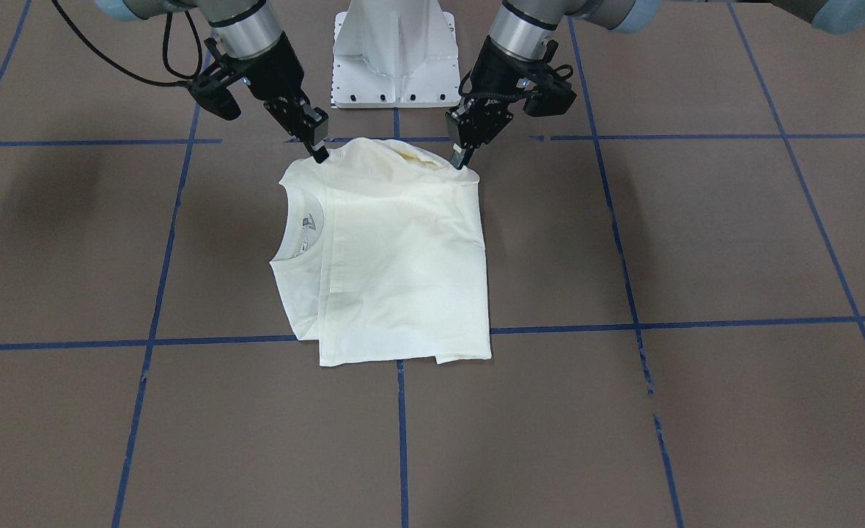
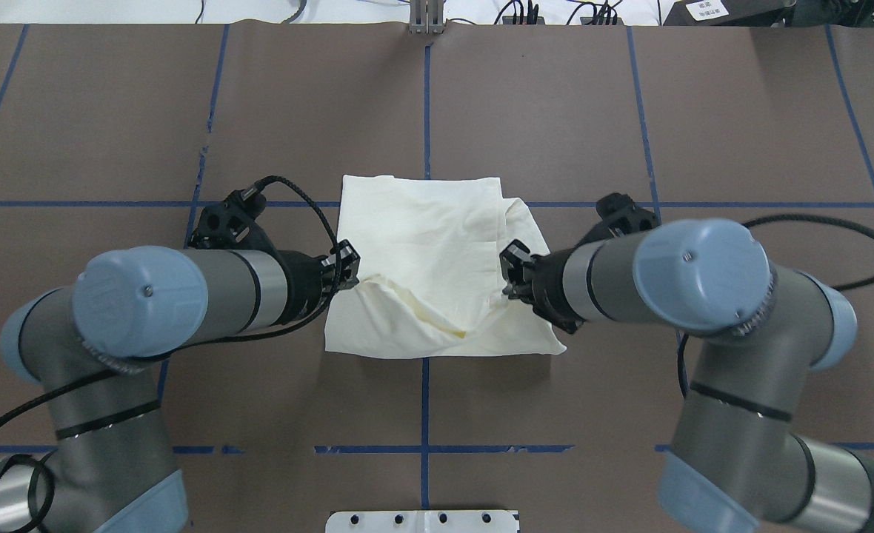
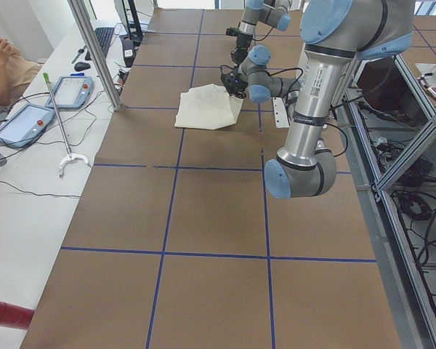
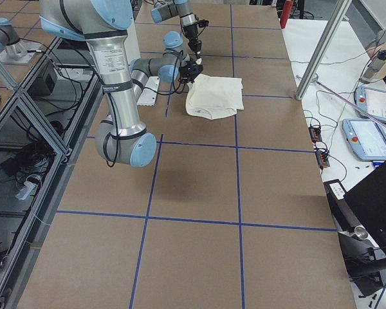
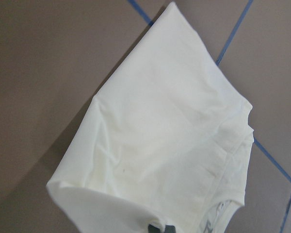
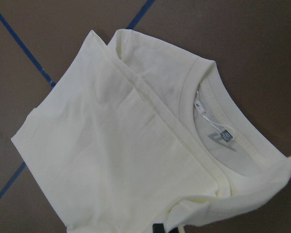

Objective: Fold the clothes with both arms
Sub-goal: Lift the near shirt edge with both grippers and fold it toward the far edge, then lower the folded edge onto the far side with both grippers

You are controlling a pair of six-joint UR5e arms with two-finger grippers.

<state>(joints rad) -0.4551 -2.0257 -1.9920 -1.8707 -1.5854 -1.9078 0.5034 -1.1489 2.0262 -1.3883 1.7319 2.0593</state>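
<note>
Overhead exterior, table (image 2: 111, 111): flat, matte brown top ruled into large squares by blue tape lines. It carries the garment near its middle, just ahead of the robot's base.
Left arm (image 2: 185, 289): silver-grey tube with light blue joint caps. The elbow is bent outward and the forearm reaches inward and down to the cloth's left side. A black cable loops over the wrist.
Right arm (image 2: 704, 266): mirrored pose, with the forearm angled inward and down to the cloth's right side.
Bench (image 3: 29, 189): white surface along the far side of the table. It holds two teach pendants (image 3: 73, 91), loose cables, and a person (image 3: 3, 62) at its edge, well apart from the arms.
Pedestal (image 1: 394, 51): white, flared and bolted down between the two arms, near the cloth but not touching it.
T-shirt (image 2: 429, 252): cream-white soft cloth folded to a rough rectangle across a blue tape line. The edge nearest the robot is lifted between the two grippers and sags in a crease between them. The rest lies flat.
Left gripper (image 1: 463, 158): black, two-fingered, pointing down, jaws closed on one corner of the raised edge.
Right gripper (image 1: 320, 152): same attitude, jaws closed on the other corner, at the collar end.
Occlusion: in the overhead view the wrists hide the fingertips. The front-facing view shows them.
Collar (image 6: 188, 94): ribbed round band at the fold's right end, partly covered by a folded panel.
Neck tag (image 6: 222, 137): small and grey, inside the collar.
</note>
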